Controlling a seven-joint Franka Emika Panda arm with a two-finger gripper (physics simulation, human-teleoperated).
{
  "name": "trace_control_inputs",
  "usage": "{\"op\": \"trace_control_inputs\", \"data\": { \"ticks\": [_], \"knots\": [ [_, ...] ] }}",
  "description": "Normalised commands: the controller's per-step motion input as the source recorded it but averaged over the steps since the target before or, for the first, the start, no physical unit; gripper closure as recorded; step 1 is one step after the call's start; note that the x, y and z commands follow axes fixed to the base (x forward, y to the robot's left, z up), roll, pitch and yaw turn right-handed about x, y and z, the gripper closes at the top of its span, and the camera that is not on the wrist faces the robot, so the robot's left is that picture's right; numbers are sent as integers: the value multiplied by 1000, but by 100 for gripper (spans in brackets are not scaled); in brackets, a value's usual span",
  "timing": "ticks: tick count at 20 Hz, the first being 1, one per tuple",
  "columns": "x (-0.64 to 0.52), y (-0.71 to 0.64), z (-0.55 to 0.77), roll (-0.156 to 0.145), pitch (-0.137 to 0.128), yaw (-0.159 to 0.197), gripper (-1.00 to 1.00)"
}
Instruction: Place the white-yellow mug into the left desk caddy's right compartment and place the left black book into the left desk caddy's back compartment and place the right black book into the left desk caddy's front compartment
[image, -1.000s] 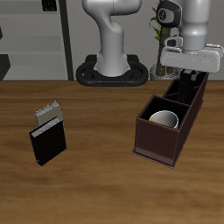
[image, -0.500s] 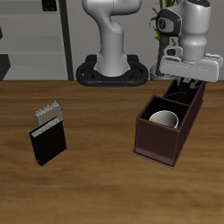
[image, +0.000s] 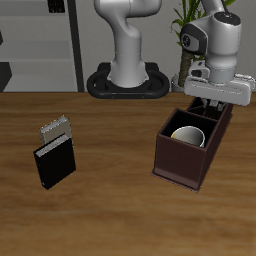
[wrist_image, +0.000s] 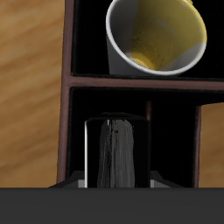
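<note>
The left desk caddy (image: 180, 160) is a long dark brown box. In its large square right compartment sits the white-yellow mug (image: 187, 135), seen from above in the wrist view (wrist_image: 157, 39). A black book (wrist_image: 114, 153) stands upright in one of the caddy's (wrist_image: 131, 83) two narrow sections. My gripper (image: 211, 102) is down at that end of the caddy, closed on the book. The other black book (image: 56, 163) stands upright on the table, far from the caddy.
A grey speckled notebook (image: 55, 128) lies just behind the black book on the table. The robot's base (image: 128, 80) stands at the back. A potted plant (image: 186, 25) is behind the caddy.
My gripper has moved down into the caddy's narrow end, lowering the black book into its slot. The mug and the book on the table have not moved.
</note>
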Motion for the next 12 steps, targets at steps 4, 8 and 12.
{"op": "trace_control_inputs", "data": {
  "ticks": [4, 8, 12],
  "knots": [
    [-18, -26, 13, 1, 14, 13, -100],
    [-143, -149, 271, -2, -49, 21, -100],
    [-46, -136, 339, -4, -56, 38, -100]
  ]
}}
